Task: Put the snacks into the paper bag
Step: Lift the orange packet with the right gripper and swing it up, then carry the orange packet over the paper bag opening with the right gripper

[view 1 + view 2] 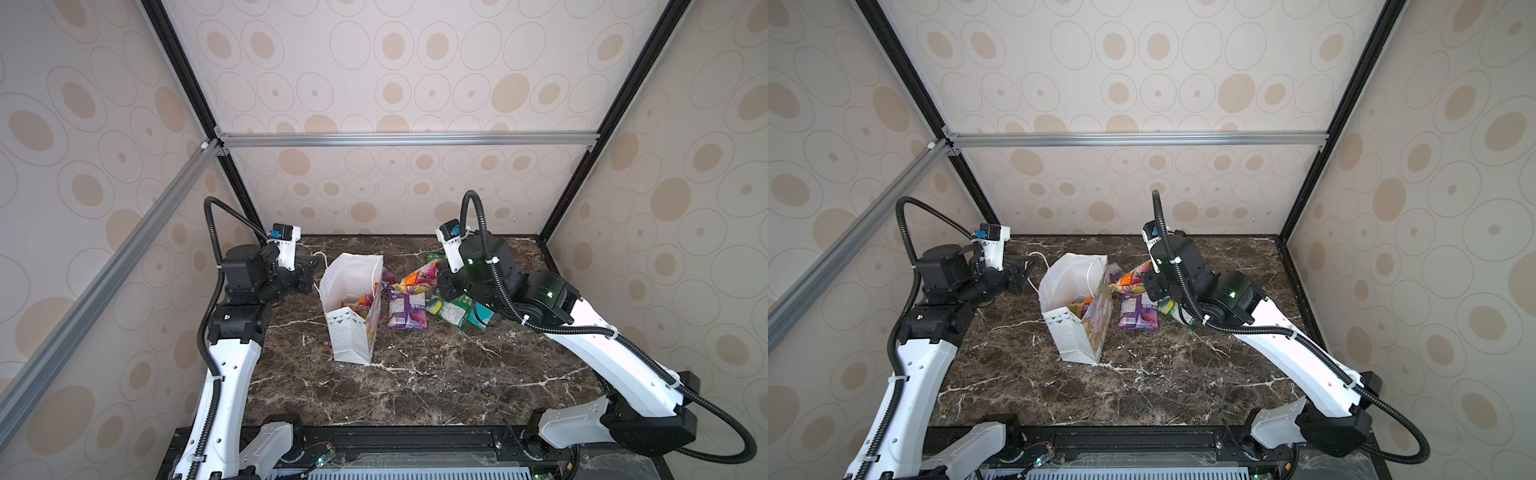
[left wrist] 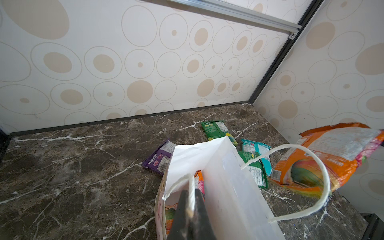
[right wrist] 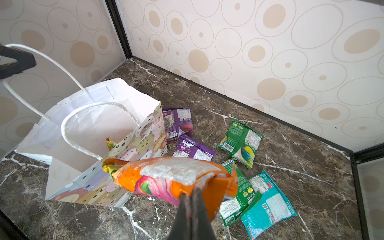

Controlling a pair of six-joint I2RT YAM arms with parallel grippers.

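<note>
Lower centre of a top view, nearest the camera: the paper bag (image 1: 349,336) stands upright on the desk (image 1: 415,386), mouth open upward, one orange packet (image 1: 362,306) already inside. Just beyond, the left gripper (image 2: 189,195) is clamped on the bag's cord handle (image 2: 178,183) left of the mouth. The right gripper (image 3: 192,197) pinches one end of a second orange packet (image 3: 166,178), held off the desk just right of the mouth with its long axis pointing left at the rim, so the drop likely needs only a short leftward carry. Purple packets (image 1: 405,311), green packets (image 1: 451,309) and a teal packet (image 1: 482,316) lie right of the bag, under and behind that arm.
</note>
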